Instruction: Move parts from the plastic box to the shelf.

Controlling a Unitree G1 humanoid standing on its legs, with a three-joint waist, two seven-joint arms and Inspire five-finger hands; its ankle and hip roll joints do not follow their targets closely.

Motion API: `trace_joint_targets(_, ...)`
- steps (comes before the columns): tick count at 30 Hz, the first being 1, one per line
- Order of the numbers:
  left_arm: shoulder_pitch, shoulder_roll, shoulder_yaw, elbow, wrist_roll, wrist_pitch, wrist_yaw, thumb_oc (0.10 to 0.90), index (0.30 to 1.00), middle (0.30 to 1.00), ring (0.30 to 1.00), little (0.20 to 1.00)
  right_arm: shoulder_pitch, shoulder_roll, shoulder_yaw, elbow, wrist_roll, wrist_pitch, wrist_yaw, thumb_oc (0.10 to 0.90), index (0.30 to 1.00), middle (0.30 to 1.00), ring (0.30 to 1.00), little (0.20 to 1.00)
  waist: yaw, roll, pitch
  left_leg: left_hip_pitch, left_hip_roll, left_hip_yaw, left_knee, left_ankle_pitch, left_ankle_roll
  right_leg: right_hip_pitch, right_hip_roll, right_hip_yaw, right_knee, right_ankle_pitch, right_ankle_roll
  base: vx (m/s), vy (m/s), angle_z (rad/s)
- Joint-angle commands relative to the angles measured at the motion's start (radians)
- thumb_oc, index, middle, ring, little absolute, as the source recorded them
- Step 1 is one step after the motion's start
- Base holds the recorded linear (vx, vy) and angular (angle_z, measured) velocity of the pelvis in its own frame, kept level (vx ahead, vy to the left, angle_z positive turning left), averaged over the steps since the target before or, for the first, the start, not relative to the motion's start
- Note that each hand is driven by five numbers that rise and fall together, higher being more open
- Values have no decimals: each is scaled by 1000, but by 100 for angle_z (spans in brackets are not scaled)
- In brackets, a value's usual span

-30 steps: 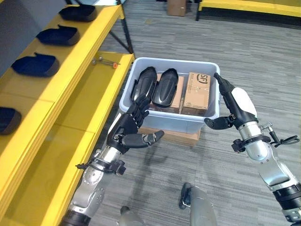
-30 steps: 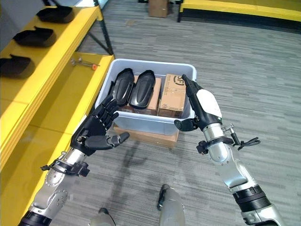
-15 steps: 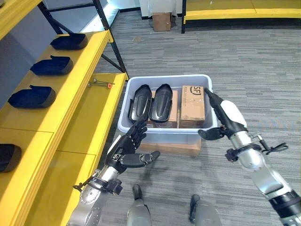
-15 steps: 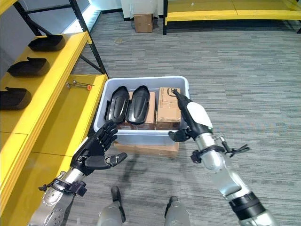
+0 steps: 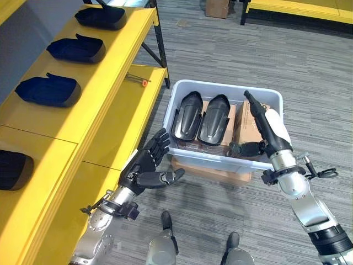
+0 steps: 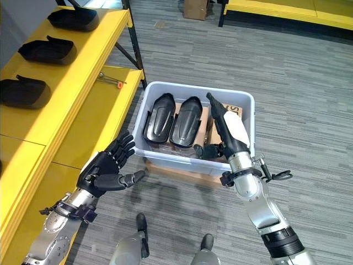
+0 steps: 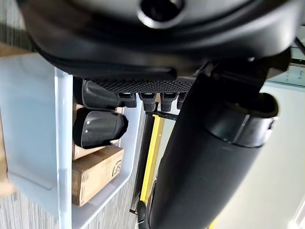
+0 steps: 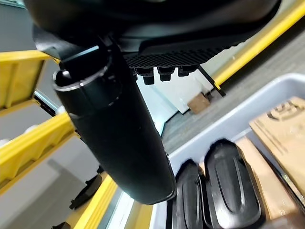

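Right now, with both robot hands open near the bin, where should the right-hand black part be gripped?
Probably from above, across its long sides. The right black part lies flat on a cardboard box, domed side up, close beside the left black part in the plastic box. The right robot hand hovers nearest.

The plastic box (image 5: 223, 157) is set at centre frame on a flat carton (image 5: 205, 170) on the floor. Two parts (image 5: 199, 117) are laid side by side in its left half, on cardboard boxes (image 5: 249, 128). The shelf (image 5: 88, 105) runs along the left, with four parts (image 5: 48, 90) lined up on its upper level.
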Motion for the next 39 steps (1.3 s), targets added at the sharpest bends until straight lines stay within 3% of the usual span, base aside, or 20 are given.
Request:
trace_joint_targets(1, -36, 2, 45, -150, -22, -54, -38, 900, 1000, 1000, 1000, 1000, -135, -28, -39, -67, -20, -79, -54, 900, 1000, 1000, 1000, 1000, 24, 3, -42, -37, 94, -11, -4, 31, -55, 6, -89, -23, 121, -46, 9, 114, -67, 5)
trace_joint_targets(10, -40, 27, 30, -161, -47, -7, -67, 900, 1000, 1000, 1000, 1000, -319, -23, 5, -6, -39, -20, -49, 900, 1000, 1000, 1000, 1000, 68, 17, -22, -91, 86, -56, 53, 21, -53, -9, -76, -34, 188, -99, -9, 94, -17, 4)
trace_joint_targets(22, -92, 51, 4, -189, -63, 11, -25, 900, 1000, 1000, 1000, 1000, -522, -50, 50, 48, -139, 2, -19, 900, 1000, 1000, 1000, 1000, 96, 54, 95, -177, 41, -90, 86, 15, -38, -108, -92, -8, 264, -116, -12, 13, 9, 1)
trace_joint_targets(27, -107, 50, 17, -216, -82, 6, -19, 900, 1000, 1000, 1000, 1000, -582, -60, 61, 54, -271, 41, -20, 900, 1000, 1000, 1000, 1000, 113, 61, 153, -240, 21, -109, 121, 10, -27, -183, -97, 8, 326, -129, -12, 2, -17, 6)
trace_joint_targets(34, -114, 51, 2, -224, -25, 75, -5, 900, 1000, 1000, 1000, 1000, -600, -66, 77, 71, -401, 126, -97, 900, 1000, 1000, 1000, 1000, 123, 69, 153, -396, -7, -115, 145, 12, -6, -358, -92, 32, 406, -152, -16, -9, -1, 4)
trace_joint_targets(39, -128, 50, -8, -216, 2, 49, 49, 900, 1000, 1000, 1000, 1000, -623, -35, 94, 85, -429, 179, -128, 900, 1000, 1000, 1000, 1000, 121, 84, 153, -474, -18, -109, 175, 3, 7, -463, -93, 51, 469, -170, -26, -1, 57, -10)
